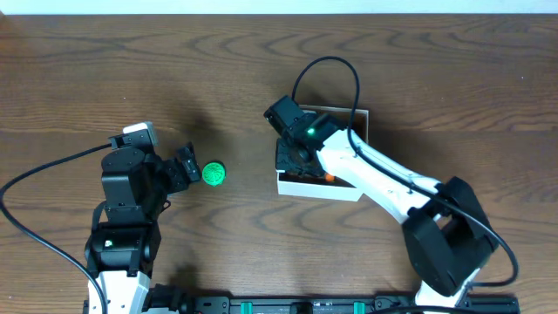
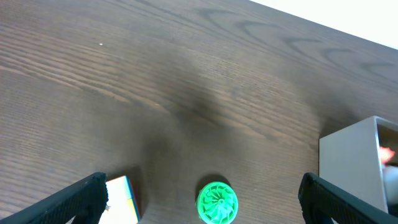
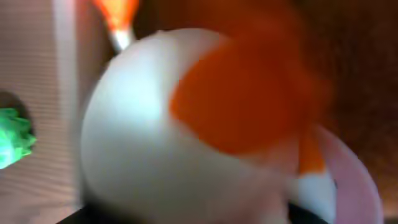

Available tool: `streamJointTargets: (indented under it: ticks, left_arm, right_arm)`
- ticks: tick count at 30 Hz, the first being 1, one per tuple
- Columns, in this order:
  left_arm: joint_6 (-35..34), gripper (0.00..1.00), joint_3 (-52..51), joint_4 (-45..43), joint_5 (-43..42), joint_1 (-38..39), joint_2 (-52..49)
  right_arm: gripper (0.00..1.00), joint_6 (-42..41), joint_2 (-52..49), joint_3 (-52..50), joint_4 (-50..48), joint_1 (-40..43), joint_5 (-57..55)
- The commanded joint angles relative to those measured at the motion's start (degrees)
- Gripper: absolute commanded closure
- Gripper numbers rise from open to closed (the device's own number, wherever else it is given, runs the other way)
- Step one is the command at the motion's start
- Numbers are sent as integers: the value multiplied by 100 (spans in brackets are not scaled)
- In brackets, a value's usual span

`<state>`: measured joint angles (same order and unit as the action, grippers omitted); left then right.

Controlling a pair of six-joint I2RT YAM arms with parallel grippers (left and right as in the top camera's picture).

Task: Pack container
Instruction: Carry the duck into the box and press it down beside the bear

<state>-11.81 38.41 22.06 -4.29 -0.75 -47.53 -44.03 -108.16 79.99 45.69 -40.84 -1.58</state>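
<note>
The container (image 1: 319, 188), a shallow white-walled box with a tan inside, sits right of centre; its wall also shows at the right edge of the left wrist view (image 2: 351, 158). My right gripper (image 1: 302, 153) is down inside it. In the right wrist view a white and orange toy (image 3: 143, 143) fills the frame, blurred, and hides the jaws. A green ribbed round toy (image 1: 214, 174) lies on the table left of the container. My left gripper (image 1: 190, 167) is open beside it, and in the left wrist view the toy (image 2: 217, 202) lies between the spread fingers (image 2: 202, 183).
A small multi-coloured cube (image 2: 122, 198) lies by my left gripper's left finger. An orange bit (image 1: 329, 177) shows inside the container under the right arm. The green toy also shows at the left edge of the right wrist view (image 3: 12, 137). The table is dark wood.
</note>
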Motion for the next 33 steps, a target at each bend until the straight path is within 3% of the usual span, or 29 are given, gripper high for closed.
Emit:
streamJointTargets:
  ticks: [1, 20, 33]
  left_arm:
    - [-11, 2, 157, -4, 46, -35, -7]
    - [-11, 2, 157, -4, 46, -35, -7]
    - [-11, 2, 157, -2, 46, -35, -7]
  right_arm:
    - [46, 162, 291, -7, 17, 129, -302]
    - [43, 256, 595, -7, 254, 129, -437]
    - [46, 409, 1117, -7, 125, 129, -914]
